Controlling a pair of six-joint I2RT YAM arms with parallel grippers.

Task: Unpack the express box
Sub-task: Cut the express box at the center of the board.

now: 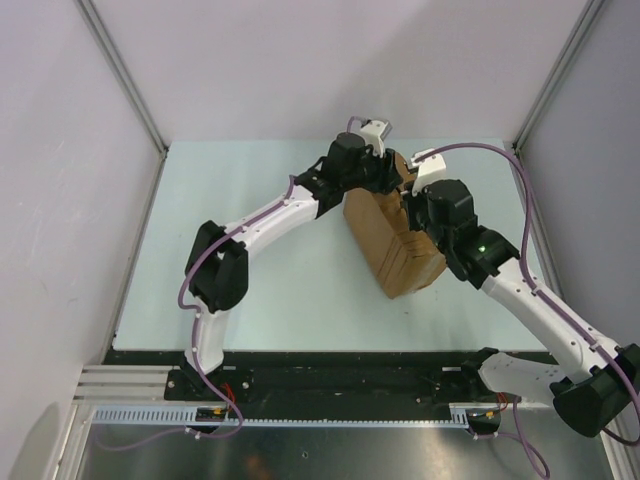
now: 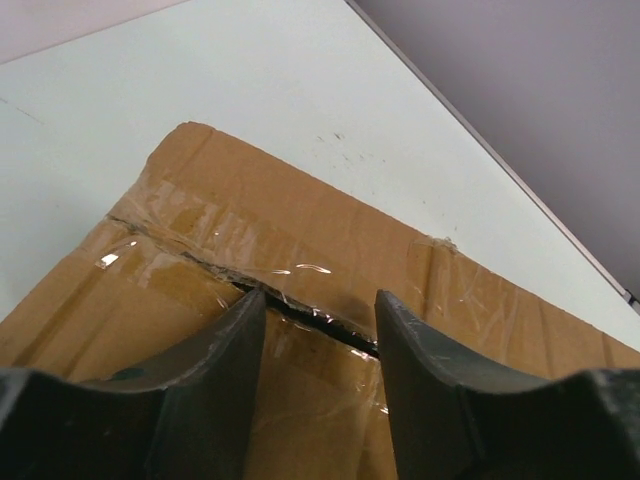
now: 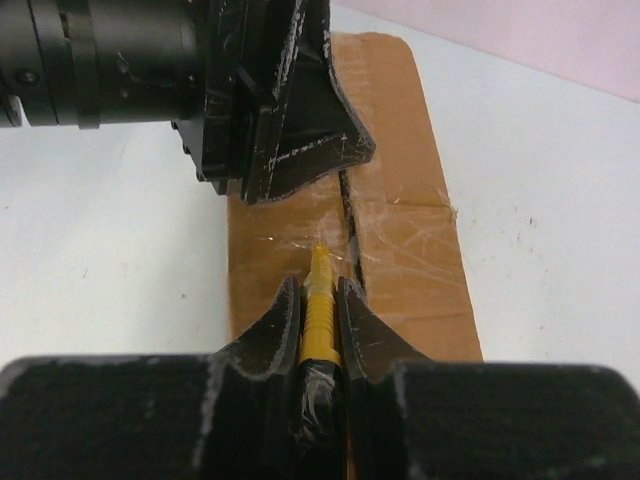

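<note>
Top view
- express box: brown carton lying at an angle on the table, right of the frame's centre. Its near end points toward the lower right.
- left gripper: reaches in from the lower left and sits over the far end of the carton, at upper centre. Its jaw spread cannot be read from here.
- right gripper: comes in from the lower right, over the carton's right side and just beside the left one.

Left wrist view
- left gripper: the two dark fingers stand apart at the bottom of the frame with nothing between them. The tips are down at the carton's top face.
- express box: fills the lower half of the frame, its top covered in glossy clear tape.
- seam: runs from the left toward the centre. It is split, with a dark gap showing between the fingertips.
- table: pale surface across the upper half of the frame.

Right wrist view
- right gripper: the jaws are nearly together, clamped on the utility knife.
- utility knife: yellow and slim, pointing up the frame, with its tip at the taped seam.
- express box: runs from the centre to the top of the frame. A dark slit lies open along its middle.
- left gripper: a dark scuffed finger at upper left, down on the carton just beside the slit.
</note>
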